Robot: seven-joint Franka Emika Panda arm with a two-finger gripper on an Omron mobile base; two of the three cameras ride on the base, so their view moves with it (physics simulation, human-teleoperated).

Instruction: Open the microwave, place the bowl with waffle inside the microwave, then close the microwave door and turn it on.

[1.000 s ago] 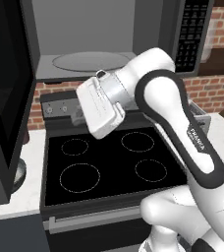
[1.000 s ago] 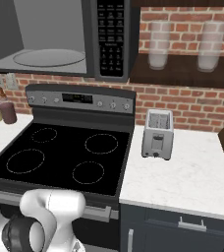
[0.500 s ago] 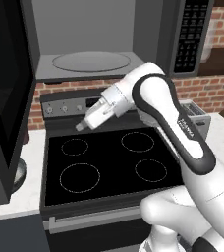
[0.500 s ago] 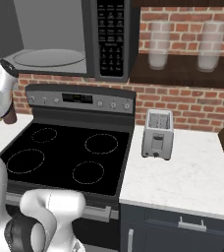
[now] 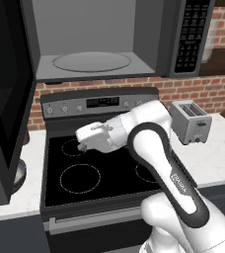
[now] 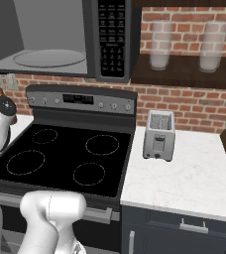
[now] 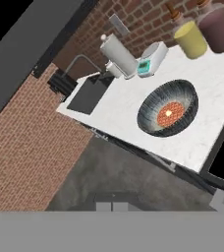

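One bowl: on white counter, holding waffle
Microwave: door swung open
Gripper: closed, empty

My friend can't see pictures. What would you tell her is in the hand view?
A dark striped bowl holding a small orange-red waffle sits on a white counter, seen tilted from above. Behind it stand a yellow jar and a mauve jar, a white paper towel roll and a sink, with a brick wall at the left.
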